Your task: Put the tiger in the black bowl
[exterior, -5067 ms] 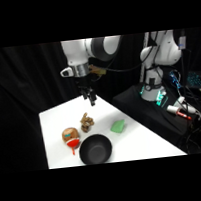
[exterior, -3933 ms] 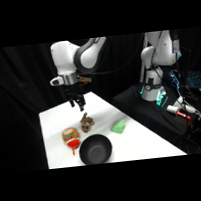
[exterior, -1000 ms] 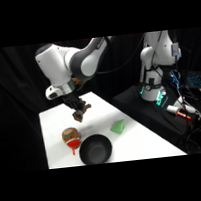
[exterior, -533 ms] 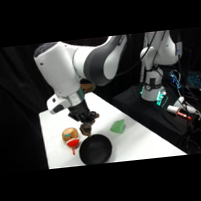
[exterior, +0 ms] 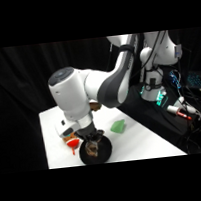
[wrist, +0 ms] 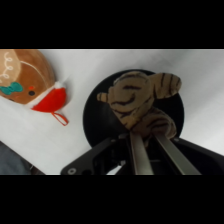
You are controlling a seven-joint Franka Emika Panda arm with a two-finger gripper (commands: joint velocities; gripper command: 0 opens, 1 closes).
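Observation:
The tiger (wrist: 137, 102), a brown and tan striped toy, hangs just over the middle of the black bowl (wrist: 95, 115), with my gripper (wrist: 146, 135) shut on it. In the side view the gripper (exterior: 91, 139) comes down over the black bowl (exterior: 105, 152) at the table's front, and the tiger (exterior: 91, 147) shows as a small brown lump inside the bowl's outline. Whether the toy touches the bowl's floor I cannot tell.
A round tan toy with red and teal marks (wrist: 27, 75) lies beside the bowl; its red part (exterior: 73, 142) shows left of the bowl in the side view. A light green lump (exterior: 118, 127) sits to the right. The table's front edge (exterior: 115, 161) is close to the bowl.
The arm lifted the tiger from the table's middle, swung forward and came down, so the toy now hangs in the gripper over the black bowl.

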